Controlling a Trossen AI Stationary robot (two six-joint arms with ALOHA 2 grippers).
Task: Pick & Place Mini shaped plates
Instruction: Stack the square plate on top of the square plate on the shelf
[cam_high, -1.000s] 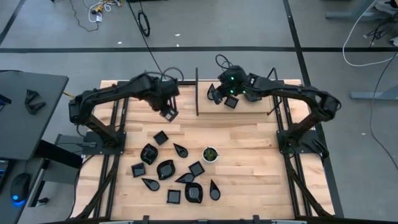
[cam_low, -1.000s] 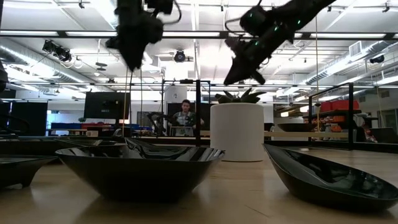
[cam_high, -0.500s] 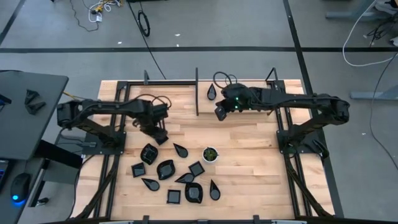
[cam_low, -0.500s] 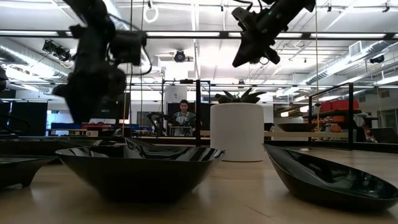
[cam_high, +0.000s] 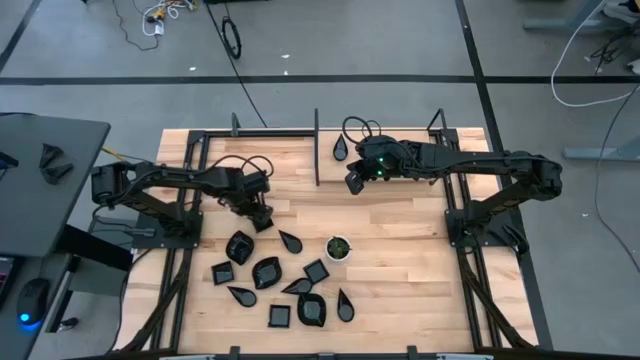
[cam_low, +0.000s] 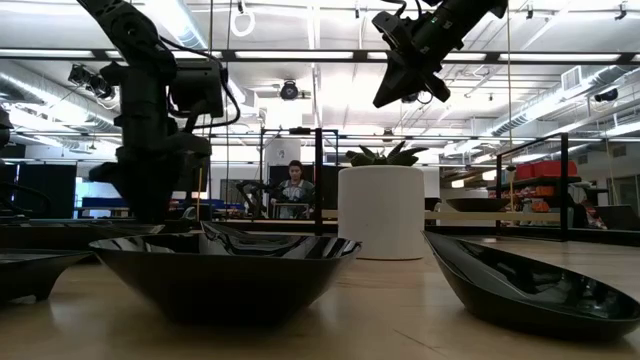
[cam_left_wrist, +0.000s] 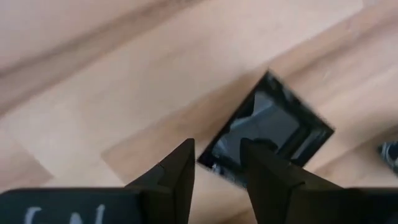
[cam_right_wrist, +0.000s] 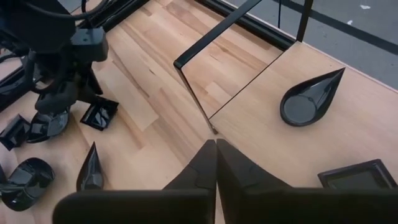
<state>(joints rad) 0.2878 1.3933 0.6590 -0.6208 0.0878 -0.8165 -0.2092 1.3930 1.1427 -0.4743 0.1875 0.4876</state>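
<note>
We see a pale wooden butcher-block table on which a small round white cup with a green inside stands. A thin black upright divider post rises near the table's far edge. Beyond it, in the low view, a person sits in the room behind.

Glossy black mini plates clustered mid-table (two at far edge).

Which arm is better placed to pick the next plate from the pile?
The left gripper, I would judge. It is low at the pile's edge, fingers open astride the rim of a square plate. The right gripper is shut, raised near the back.
</note>
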